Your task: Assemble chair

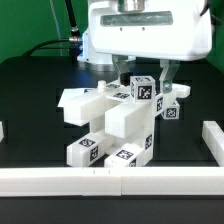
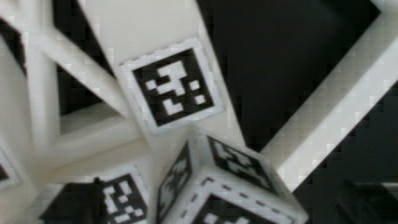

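The chair parts (image 1: 112, 125) lie in a white, tagged cluster in the middle of the black table. Two leg blocks (image 1: 90, 148) point toward the front rail. My gripper (image 1: 142, 82) hangs over the back of the cluster. Its two silvery-grey fingers (image 1: 122, 80) stand wide apart on either side of a tagged block (image 1: 143, 92), and they look open rather than clamped on it. In the wrist view the X-braced panel (image 2: 71, 110) fills the picture with a tag (image 2: 173, 85) on its broad bar. A tagged block (image 2: 249, 190) sits close under the camera. My fingertips show in the bottom corners there.
A long white border rail (image 1: 110, 182) runs along the front and another (image 1: 212, 140) stands at the exterior view's right. A small tagged part (image 1: 172, 108) lies beside the cluster on the right. The arm's white body (image 1: 140, 30) looms behind.
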### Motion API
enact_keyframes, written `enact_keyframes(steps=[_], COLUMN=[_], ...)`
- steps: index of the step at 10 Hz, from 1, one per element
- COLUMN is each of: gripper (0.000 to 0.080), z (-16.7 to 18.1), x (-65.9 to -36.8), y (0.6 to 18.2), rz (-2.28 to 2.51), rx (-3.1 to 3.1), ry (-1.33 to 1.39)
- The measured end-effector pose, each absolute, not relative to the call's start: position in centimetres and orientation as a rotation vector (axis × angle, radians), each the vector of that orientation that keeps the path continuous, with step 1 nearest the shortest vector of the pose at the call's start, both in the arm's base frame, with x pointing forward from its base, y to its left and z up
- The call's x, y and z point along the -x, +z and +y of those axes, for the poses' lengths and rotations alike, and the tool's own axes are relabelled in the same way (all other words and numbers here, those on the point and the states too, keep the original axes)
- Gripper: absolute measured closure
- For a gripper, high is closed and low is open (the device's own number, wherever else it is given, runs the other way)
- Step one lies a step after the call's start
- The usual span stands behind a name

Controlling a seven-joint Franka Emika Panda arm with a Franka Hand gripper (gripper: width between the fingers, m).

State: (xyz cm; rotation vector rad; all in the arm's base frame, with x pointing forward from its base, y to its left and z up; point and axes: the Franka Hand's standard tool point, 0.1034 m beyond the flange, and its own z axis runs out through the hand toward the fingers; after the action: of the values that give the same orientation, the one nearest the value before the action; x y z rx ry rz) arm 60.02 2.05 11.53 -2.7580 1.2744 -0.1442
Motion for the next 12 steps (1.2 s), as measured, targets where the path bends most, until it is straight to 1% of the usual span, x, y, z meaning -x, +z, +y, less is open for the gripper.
enact_keyframes(steps=[8, 9, 11, 12], gripper=[0.0151, 0.0151, 0.0162, 0.033], z=[2.07, 2.02, 2.02, 2.02], x=[-59.96, -59.96, -59.96, -59.96], y=[11.49, 11.49, 11.49, 11.49], rz=[0.339, 0.257, 0.25, 0.25], rx=[3.103, 3.114, 3.114, 3.114], ry=[-0.183, -0.184, -0.184, -0.184])
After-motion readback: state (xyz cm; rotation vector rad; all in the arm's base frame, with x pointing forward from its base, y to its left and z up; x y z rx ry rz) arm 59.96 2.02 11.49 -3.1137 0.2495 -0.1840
